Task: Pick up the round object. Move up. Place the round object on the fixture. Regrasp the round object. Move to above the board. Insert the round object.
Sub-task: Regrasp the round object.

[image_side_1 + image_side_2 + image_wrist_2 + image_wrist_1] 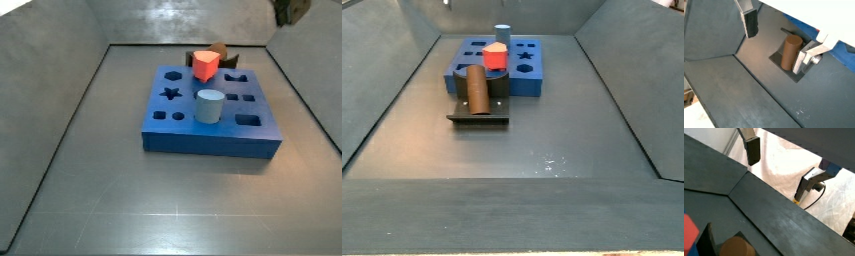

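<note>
The round object, a brown peg, stands on the fixture, leaning against its upright part just in front of the blue board. In a wrist view the peg shows below my gripper, which is open and holds nothing; the peg is close to one finger and apart from the other. In a side view only a dark part of the gripper shows, high above the far right of the board. The peg's top is at the edge of the second wrist view.
A red angular block and a pale grey cylinder stand in the board's holes. Several shaped holes are unfilled. Grey sloping walls enclose the floor on all sides.
</note>
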